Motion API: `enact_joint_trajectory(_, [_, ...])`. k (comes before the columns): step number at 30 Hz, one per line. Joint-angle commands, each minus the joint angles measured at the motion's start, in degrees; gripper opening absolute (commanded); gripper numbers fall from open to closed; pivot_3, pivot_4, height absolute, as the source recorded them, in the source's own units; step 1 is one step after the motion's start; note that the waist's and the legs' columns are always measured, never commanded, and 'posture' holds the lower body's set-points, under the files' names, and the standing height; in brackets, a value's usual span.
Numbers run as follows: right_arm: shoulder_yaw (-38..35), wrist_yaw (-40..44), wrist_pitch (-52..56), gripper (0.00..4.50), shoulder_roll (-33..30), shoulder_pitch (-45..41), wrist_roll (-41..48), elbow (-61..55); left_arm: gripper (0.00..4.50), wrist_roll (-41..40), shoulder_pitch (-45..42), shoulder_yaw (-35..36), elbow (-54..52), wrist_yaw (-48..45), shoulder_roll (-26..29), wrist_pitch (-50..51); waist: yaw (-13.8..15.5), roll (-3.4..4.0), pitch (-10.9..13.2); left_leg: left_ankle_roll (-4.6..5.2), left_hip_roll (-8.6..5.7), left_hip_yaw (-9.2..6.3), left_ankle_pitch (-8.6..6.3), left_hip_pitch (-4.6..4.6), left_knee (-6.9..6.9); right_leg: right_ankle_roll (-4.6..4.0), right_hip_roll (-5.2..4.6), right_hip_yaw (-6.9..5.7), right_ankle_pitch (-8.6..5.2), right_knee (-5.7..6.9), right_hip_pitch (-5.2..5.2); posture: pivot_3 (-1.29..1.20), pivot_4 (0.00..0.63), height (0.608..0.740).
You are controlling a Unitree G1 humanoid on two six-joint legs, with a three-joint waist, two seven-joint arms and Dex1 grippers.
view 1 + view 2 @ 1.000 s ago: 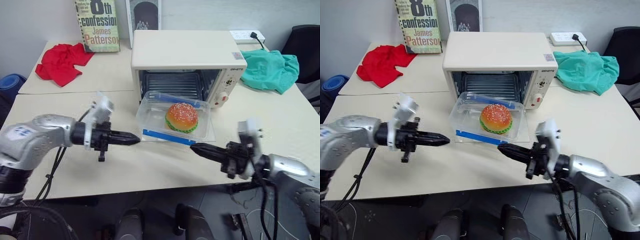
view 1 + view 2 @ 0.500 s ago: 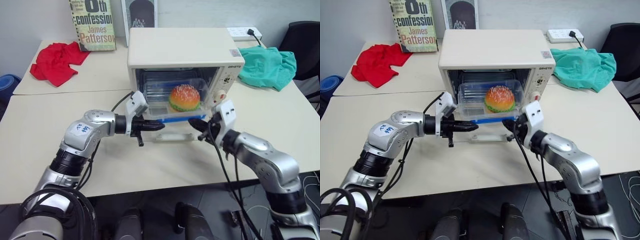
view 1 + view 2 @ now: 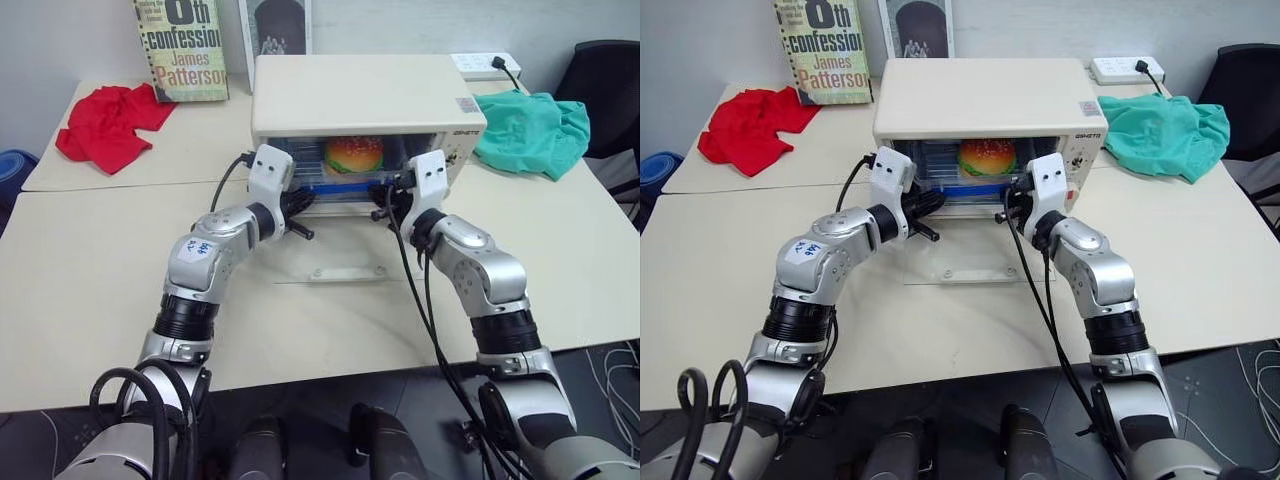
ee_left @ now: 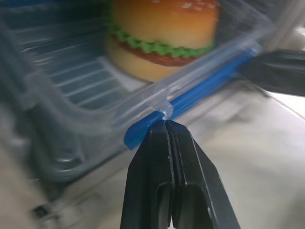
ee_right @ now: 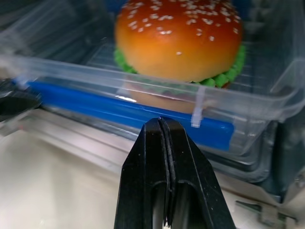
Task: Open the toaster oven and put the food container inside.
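Both grippers, left gripper [image 4: 166, 125] and right gripper [image 5: 162, 125], are clenched empty, tips against the shallow clear plastic food container [image 5: 143, 90]. It sits inside the open cream-white boxy toaster oven [image 3: 365, 100], seemingly on the rack. Placement looks nearly finished.

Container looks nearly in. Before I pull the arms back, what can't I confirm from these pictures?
- Whether the food container sits fully on the rack: the left hand and right hand cover its front edge in the eye views.
- Contact: the wrist views do not settle whether the shut hands press the blue clip.
- The lower toaster oven knob: partly behind the right wrist.
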Motion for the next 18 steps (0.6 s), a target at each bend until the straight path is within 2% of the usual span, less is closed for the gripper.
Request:
enact_joint_trajectory(1, [-2.16, 4.41, 2.98, 0.0, -2.34, 3.71, 4.22, -10.33, 0.03, -1.53, 0.17, 2.14, -5.15, -1.65, 1.6, 2.52, -0.13, 0.0, 0.0, 0.0, 0.0, -0.01, 0.0, 0.0, 0.01, 0.0, 0.0, -0.01, 0.0, 0.01, 0.0, 0.0, 0.15, 0.74])
enact_joint_trajectory(4, [-4.2, 7.02, 9.05, 0.0, -5.62, 9.0, 9.79, -20.1, 0.03, -5.43, 2.56, 5.02, -11.47, -5.11, 4.11, 5.6, -0.27, 0.0, 0.0, 0.0, 0.0, -0.03, -0.01, -0.02, 0.0, 0.0, -0.02, -0.01, 0.0, 0.0, 0.0, 0.0, 0.15, 0.74])
enact_joint_trajectory(7, [-7.0, 6.39, 14.75, 0.0, -9.77, 15.97, 13.45, -29.52, 0.63, -12.82, 8.15, 10.07, -20.81, -14.67, 12.4, 8.37, -0.72, 0.01, -0.01, -0.01, 0.03, 0.0, -0.02, 0.01, -0.01, 0.0, -0.02, 0.01, 0.0, 0.01, -0.01, 0.0, 0.15, 0.74])
enact_joint_trajectory(10, [-11.31, 6.69, 19.1, 0.0, -12.91, 23.27, 18.62, -36.32, 1.52, -15.49, 13.65, 13.37, -25.77, -22.3, 21.78, 7.2, -0.93, 0.02, -0.01, -0.11, 0.09, -0.02, -0.06, 0.11, -0.07, -0.12, 0.01, -0.03, -0.07, 0.1, -0.01, 0.0, 0.15, 0.74])
enact_joint_trajectory(13, [-14.2, 7.53, 21.55, 0.0, -14.53, 31.9, 22.73, -40.2, 2.46, -18.96, 16.69, 17.95, -26.52, -28.57, 28.35, 6.52, -0.36, 0.01, -0.01, 0.01, 0.08, -0.05, -0.13, 0.13, -0.05, -0.16, 0.01, -0.04, -0.1, -0.01, 0.01, 0.0, 0.15, 0.74])
enact_joint_trajectory(18, [-10.22, 4.41, 18.08, 0.0, -11.82, 38.03, 17.14, -36.59, 4.09, -21.25, 18.4, 21.47, -24.86, -35.18, 34.76, 3.96, -0.16, -0.01, -0.02, 0.19, 0.03, -0.08, -0.24, 0.14, -0.01, -0.15, -0.01, -0.02, -0.07, -0.16, 0.05, 0.0, 0.15, 0.74])
